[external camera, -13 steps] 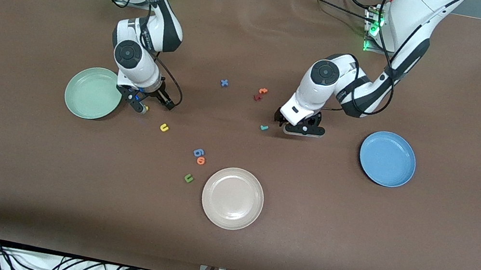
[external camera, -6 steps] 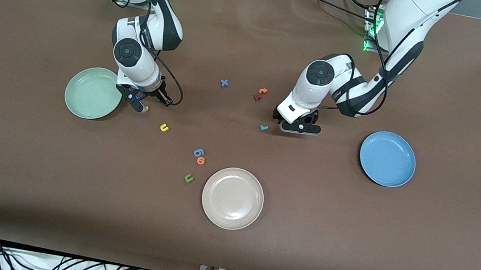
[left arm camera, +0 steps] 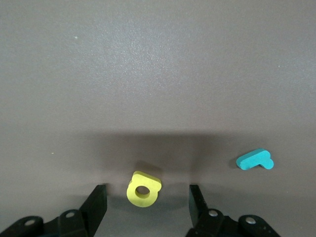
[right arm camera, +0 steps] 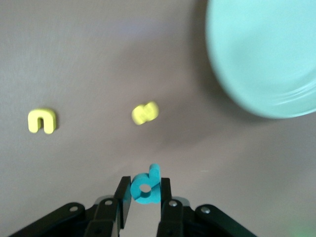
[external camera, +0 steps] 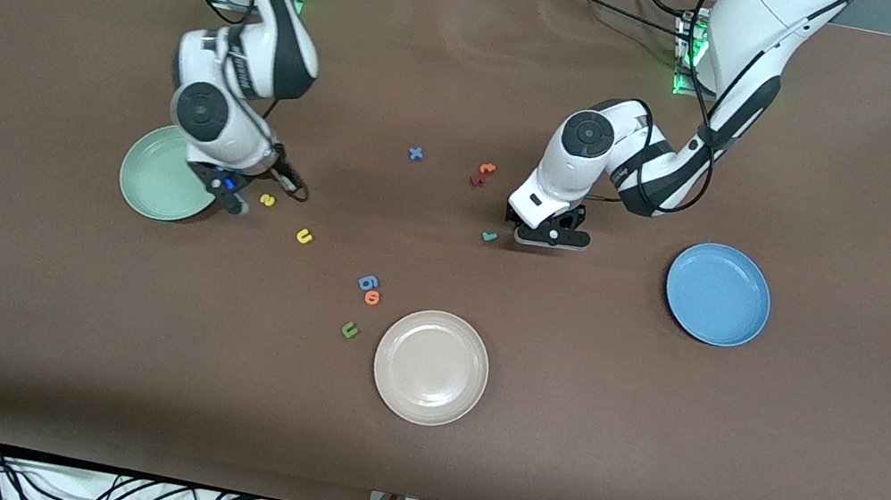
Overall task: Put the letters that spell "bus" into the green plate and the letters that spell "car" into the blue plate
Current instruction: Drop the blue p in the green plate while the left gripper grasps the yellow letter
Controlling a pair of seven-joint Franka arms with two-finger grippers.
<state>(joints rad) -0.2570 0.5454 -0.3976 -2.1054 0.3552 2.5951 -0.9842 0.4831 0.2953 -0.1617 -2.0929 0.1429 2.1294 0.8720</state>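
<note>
The brown tabletop (external camera: 645,464) carried three round plates: the pale mint-green plate (external camera: 158,179) at my right arm's end, the medium-blue plate (external camera: 717,294) at my left arm's end, and a beige-white plate (external camera: 430,366) between them and nearer the front camera. My right gripper (right arm camera: 143,197) hung at the green plate's rim, its jaws clenched on the small teal letter "b" (right arm camera: 146,185), lifted off the tabletop. Just beside it lay the yellow "s" (external camera: 266,200), and the yellow "u" (external camera: 304,236) lay a little nearer the camera. My left gripper (left arm camera: 146,203) was low over the middle of the tabletop, its jaws parted on either side of the yellow "a" (left arm camera: 143,189) and not touching it. The small teal "r" (external camera: 488,236) lay close beside it. I could not find the teal "c".
</note>
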